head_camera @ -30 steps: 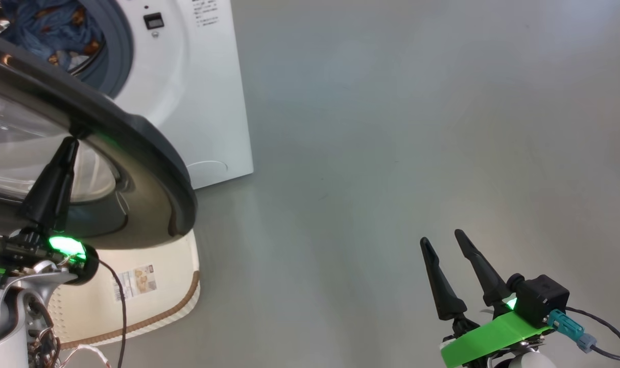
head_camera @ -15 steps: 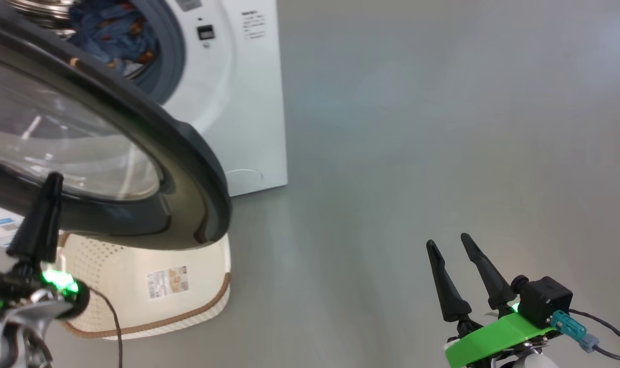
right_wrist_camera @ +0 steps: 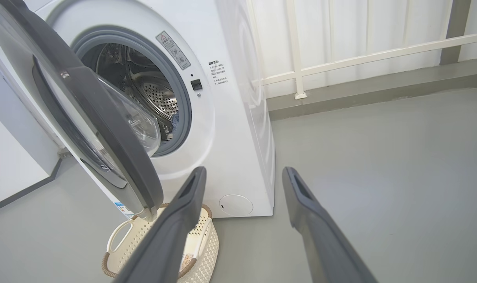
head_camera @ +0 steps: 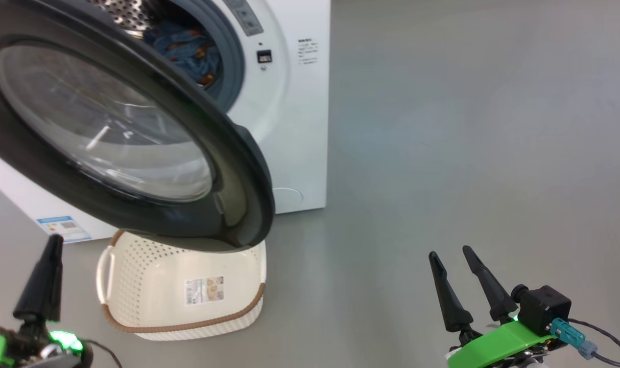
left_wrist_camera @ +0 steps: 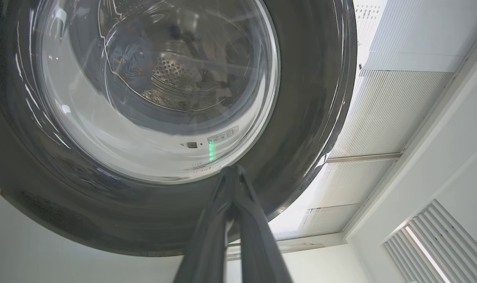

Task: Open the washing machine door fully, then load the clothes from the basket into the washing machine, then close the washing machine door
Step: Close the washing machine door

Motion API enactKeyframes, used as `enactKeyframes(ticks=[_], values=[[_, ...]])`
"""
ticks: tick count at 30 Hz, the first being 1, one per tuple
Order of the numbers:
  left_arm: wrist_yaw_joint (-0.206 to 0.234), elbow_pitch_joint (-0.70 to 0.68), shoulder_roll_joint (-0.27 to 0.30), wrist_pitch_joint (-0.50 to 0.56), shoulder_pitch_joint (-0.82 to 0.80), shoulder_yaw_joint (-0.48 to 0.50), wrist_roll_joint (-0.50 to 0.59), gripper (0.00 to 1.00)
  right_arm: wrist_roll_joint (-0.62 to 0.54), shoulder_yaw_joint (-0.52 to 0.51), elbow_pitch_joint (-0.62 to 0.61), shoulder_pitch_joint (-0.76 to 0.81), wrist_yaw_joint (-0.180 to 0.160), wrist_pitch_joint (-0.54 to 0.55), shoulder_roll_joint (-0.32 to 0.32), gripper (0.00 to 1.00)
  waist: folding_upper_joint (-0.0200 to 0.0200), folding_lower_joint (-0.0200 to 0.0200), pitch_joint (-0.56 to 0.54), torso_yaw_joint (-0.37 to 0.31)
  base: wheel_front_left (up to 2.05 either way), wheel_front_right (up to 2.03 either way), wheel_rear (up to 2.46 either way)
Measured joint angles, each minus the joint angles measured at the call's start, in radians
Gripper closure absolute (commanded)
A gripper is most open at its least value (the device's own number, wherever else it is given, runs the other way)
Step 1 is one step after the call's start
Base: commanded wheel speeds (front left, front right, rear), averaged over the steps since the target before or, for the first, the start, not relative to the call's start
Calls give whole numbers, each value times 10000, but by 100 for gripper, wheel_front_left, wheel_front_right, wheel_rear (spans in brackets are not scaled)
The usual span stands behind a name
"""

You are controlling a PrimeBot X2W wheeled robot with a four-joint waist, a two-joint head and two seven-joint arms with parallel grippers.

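The washing machine (head_camera: 300,128) stands at the upper left with its door (head_camera: 238,168) swung partly open, black rim and glass bowl facing me. Blue clothes (head_camera: 187,48) lie inside the steel drum. The cream basket (head_camera: 151,266) sits on the floor under the door, its inside bare but for a sticker. My left gripper (head_camera: 53,243) is shut on nothing, below the door and apart from it. In the left wrist view its shut gripper (left_wrist_camera: 234,169) points up at the door (left_wrist_camera: 309,98). My right gripper (head_camera: 449,253) is open and empty over bare floor.
A blue label sticker (head_camera: 65,227) and a round white flap (head_camera: 287,194) sit low on the washer's front. Grey floor spreads to the right. The right wrist view shows the washer (right_wrist_camera: 238,129), the basket (right_wrist_camera: 207,243) and a white railing (right_wrist_camera: 360,59) along the wall.
The head camera has turned, shifting the whole picture right and down. My left gripper, earlier up against the door's rim, has moved sideways and clear of it. The right gripper stays open.
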Motion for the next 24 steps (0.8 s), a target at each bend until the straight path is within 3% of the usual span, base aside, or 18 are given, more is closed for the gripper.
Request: enactKeyframes(ticks=[9,10,11,12,17,24], values=[[0,-380,17,-895,1299,-316,-125,100,59,-13,113,280,0,0,4,0,0,0,-506,498,0,0,0],[0,-447,25,-984,1417,-374,-176,88,59,-17,113,324,0,0,4,0,0,0,-550,542,0,0,0],[0,-529,25,-1122,1543,-426,-159,54,59,-21,119,362,0,0,6,0,0,0,-588,583,0,0,0],[0,-617,27,-1233,1675,-497,-153,0,59,-31,127,374,0,0,4,0,0,0,-620,626,0,0,0],[0,-876,27,-1944,2138,-671,240,0,73,-50,105,374,0,0,6,0,0,0,-675,790,0,0,0],[0,-1674,65,-3246,2162,-786,2010,0,73,-81,61,374,0,0,6,0,0,0,-682,945,0,0,0]])
